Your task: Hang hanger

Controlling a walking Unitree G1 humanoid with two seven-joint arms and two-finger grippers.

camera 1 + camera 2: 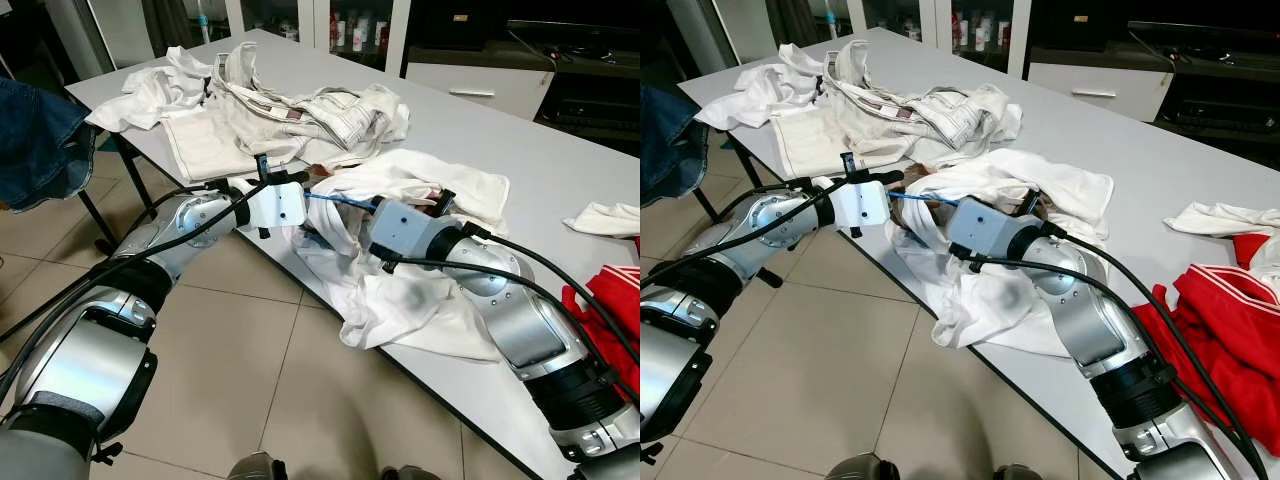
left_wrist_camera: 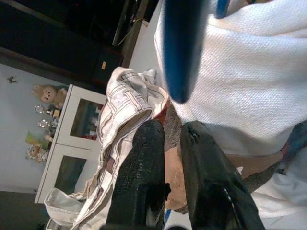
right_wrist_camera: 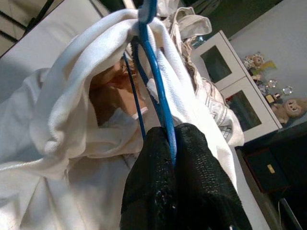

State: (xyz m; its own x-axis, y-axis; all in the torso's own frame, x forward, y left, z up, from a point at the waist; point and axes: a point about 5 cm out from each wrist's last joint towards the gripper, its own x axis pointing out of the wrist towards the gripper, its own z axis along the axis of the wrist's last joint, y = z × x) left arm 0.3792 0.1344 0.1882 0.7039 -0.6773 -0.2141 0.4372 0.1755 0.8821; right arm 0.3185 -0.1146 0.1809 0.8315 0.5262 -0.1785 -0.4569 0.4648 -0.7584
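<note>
blue wire is what we're locked on: the blue hanger runs straight into the right gripper, whose two black fingers are pinched tight on it in the right wrist view, with the wire threading up through the folds of a white shirt. in the left eye view that same hanger shows as a thin blue line at the centre of the frame, bridging the gap between our two wrists, over the near edge of the grey table.

our left gripper is up at the centre-left of the head view, reaching in toward the shirt; in its wrist view the fingers stand narrow, nearly together, with a bit of brownish cloth showing between them, and we can't tell whether they actually grip it. a blurred blue bar hangs at the top of that wrist frame against white knit fabric.

the white shirt drapes off the table edge in the lower middle of the head view. behind it, upper centre, lies a heap of pale checked garments. a red garment with white stripes sits at the right of the right eye view, a small white cloth at the right edge, and blue denim at the far left. stuffed toys sit on a white cabinet in the left wrist view. no writing or labels we can read anywhere.
</note>
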